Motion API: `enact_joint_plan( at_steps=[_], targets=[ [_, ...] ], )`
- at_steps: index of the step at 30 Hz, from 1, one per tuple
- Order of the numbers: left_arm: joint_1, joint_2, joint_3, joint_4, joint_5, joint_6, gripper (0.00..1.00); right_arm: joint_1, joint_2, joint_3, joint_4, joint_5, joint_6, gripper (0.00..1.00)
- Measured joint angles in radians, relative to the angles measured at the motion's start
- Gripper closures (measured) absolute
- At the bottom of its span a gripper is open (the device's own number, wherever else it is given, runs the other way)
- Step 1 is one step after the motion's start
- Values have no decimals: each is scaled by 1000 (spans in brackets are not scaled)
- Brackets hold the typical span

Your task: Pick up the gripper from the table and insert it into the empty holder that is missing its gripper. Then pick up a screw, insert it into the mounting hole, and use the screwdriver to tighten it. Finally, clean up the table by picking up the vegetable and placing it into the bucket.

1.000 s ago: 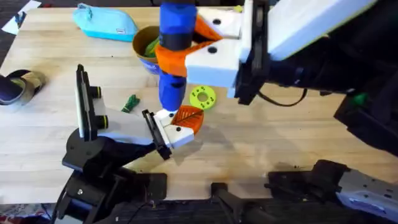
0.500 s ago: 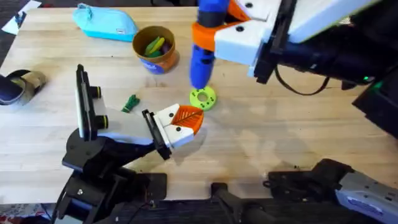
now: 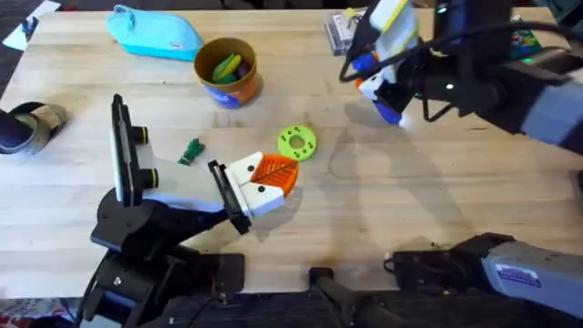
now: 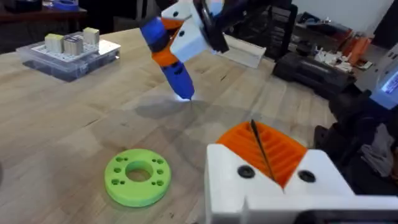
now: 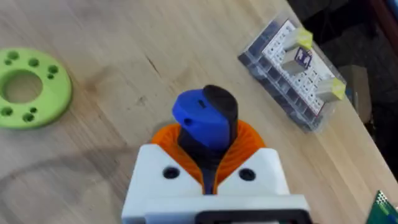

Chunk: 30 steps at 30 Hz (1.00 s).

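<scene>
**Pincer carries driver over counter**

Right pincer (image 5: 208, 177) is clamped round the blue screwdriver (image 3: 381, 68), tip down above the counter (image 3: 437, 210). Rigid and probably top-heavy, it seems best gripped mid-barrel. Left pincer (image 4: 273, 171): empty.

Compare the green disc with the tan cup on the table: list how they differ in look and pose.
The green disc is bright green, flat and low, with a centre hole ringed by smaller holes; the cup is tan-orange, taller, with a blue label.
The disc is empty; the cup holds yellow-green items.
The disc lies beside the holder; the cup stands farther back near the light-blue pouch.
Both are round and rest on the table.
</scene>
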Motion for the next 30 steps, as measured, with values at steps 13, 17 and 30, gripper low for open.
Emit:
enact_joint_plan(
  at_steps=[13, 17, 30],
  targets=[
    [0, 0, 0, 0, 0, 0, 986, 85, 199, 0, -67, 70, -191, 693],
    [0, 0, 0, 0, 0, 0, 986, 134, 199, 0, -94, 56, -140, 245],
    [0, 0, 0, 0, 0, 0, 986, 152, 21, 114, -294, 45, 253, 7]
  ],
)
